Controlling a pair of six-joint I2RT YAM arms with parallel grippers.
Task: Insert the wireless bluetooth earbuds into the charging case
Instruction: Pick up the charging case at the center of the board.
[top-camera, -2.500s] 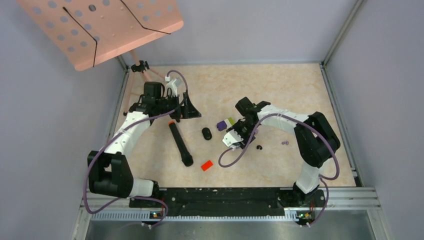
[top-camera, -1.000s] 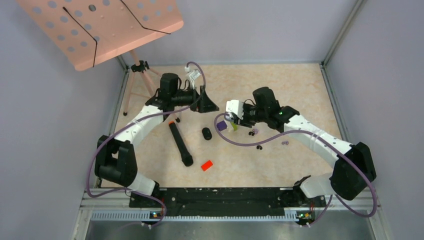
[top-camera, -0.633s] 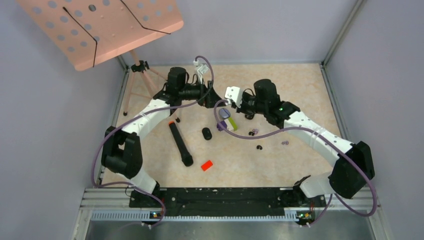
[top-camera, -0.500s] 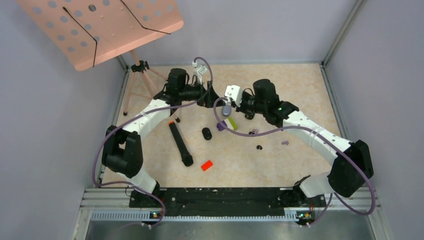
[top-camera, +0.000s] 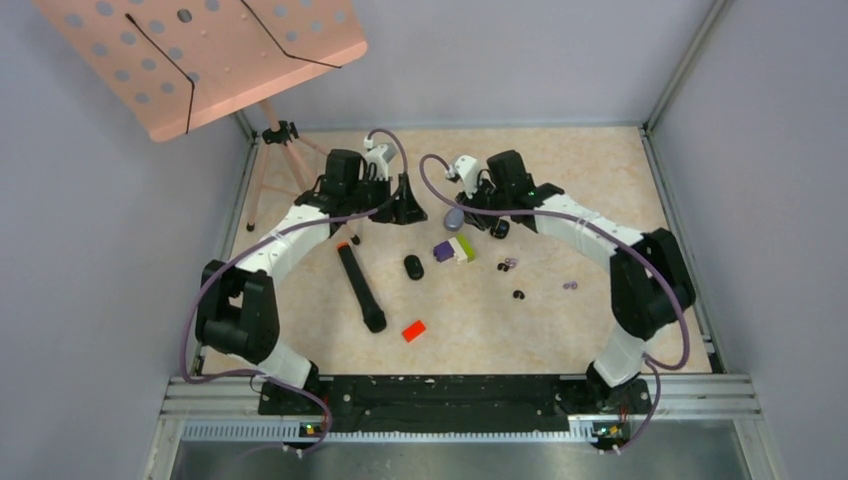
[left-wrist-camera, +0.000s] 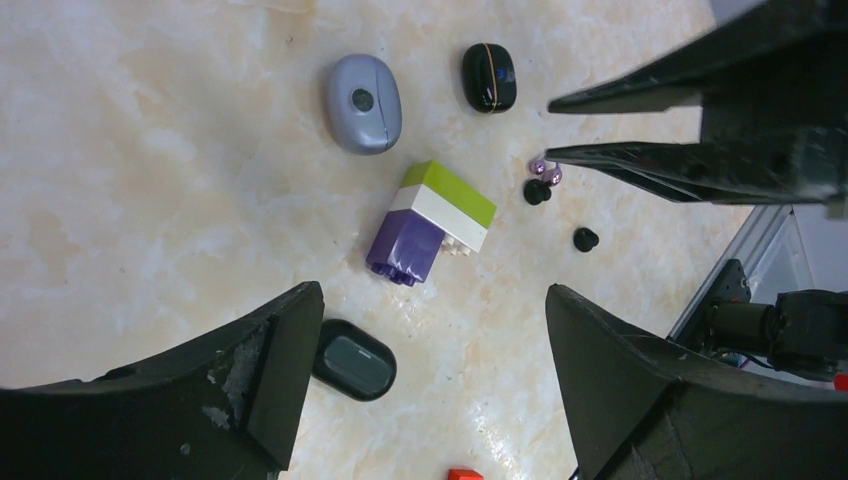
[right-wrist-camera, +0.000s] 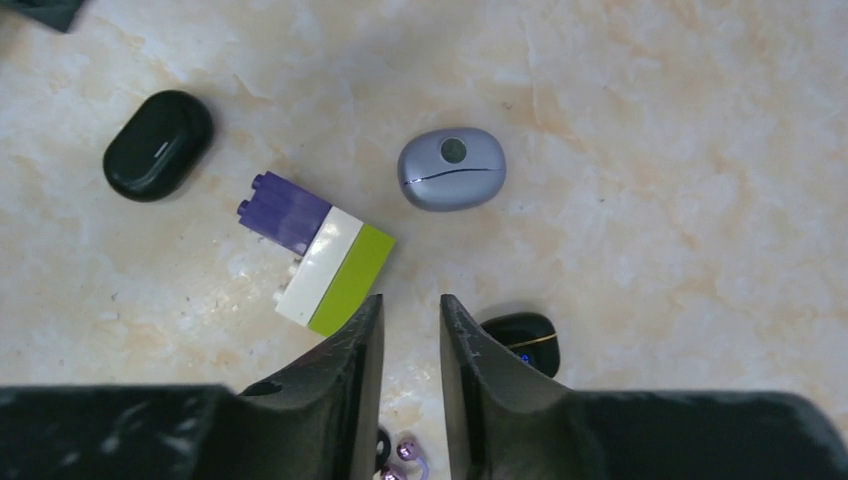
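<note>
Right gripper (right-wrist-camera: 410, 305): fingers parted by a narrow slit only, bare counter (right-wrist-camera: 650, 120) showing through, nothing held. Left gripper (left-wrist-camera: 432, 292): fingers spread wide, also empty, hovering off to the back left of the purple-white-green block (left-wrist-camera: 430, 222). Relation that matters: the nearest earbuds are a purple earbud (right-wrist-camera: 406, 449) and a black earbud (right-wrist-camera: 383, 446), close together. They lie not ahead of the right fingertips but back beneath them, toward the wrist, at the bottom edge of the right wrist view. Ahead of the tips, apart from them, lies the grey-purple case (right-wrist-camera: 452, 170), lid shut, its long axis across the fingers' line. A black case (right-wrist-camera: 520, 333) with a gold seam sits just beside one finger, also shut. From above, two further buds, one black (top-camera: 518, 294) and one purple (top-camera: 570, 285), lie nearer the arm bases. Right arm is nearer to all of them. Judgement: the pick calls for drawing the right gripper back, then down onto the pair. The buds are too small to read an axis.
</note>
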